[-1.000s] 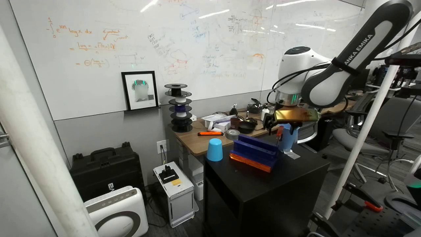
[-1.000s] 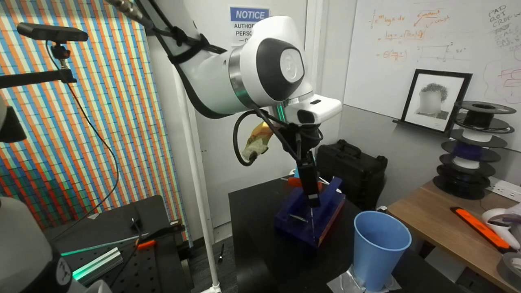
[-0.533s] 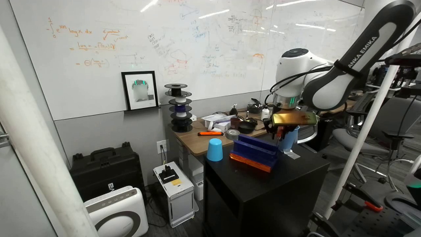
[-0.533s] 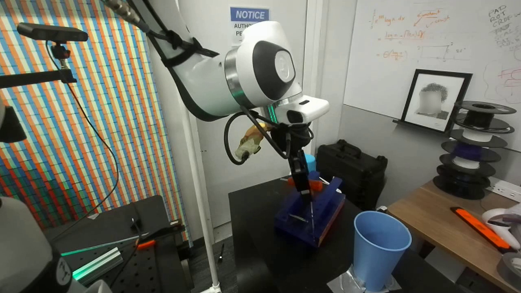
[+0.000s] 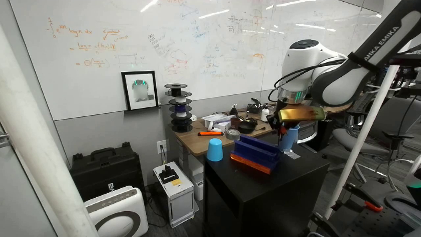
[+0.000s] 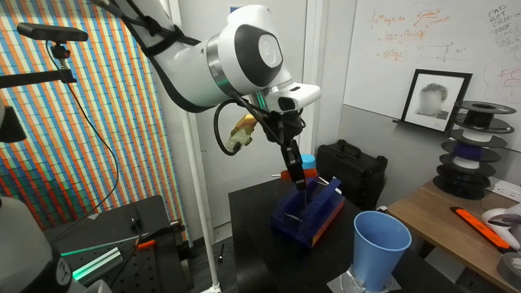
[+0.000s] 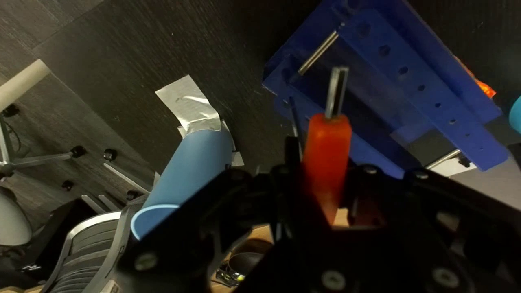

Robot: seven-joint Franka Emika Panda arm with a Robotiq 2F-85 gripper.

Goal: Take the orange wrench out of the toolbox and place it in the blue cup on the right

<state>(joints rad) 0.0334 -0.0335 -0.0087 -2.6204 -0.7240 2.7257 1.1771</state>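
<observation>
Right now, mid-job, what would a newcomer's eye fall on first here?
First, the orange wrench held in the jaws, large and bright in the wrist view, with the blue toolbox beyond it. Next, in an exterior view, the blue cup, upright at lower right with silver tape at its base, and the striped wall at far left.

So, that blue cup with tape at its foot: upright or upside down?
Upright: in an exterior view, the blue cup opens upward, its narrower end down by the tape.
</observation>
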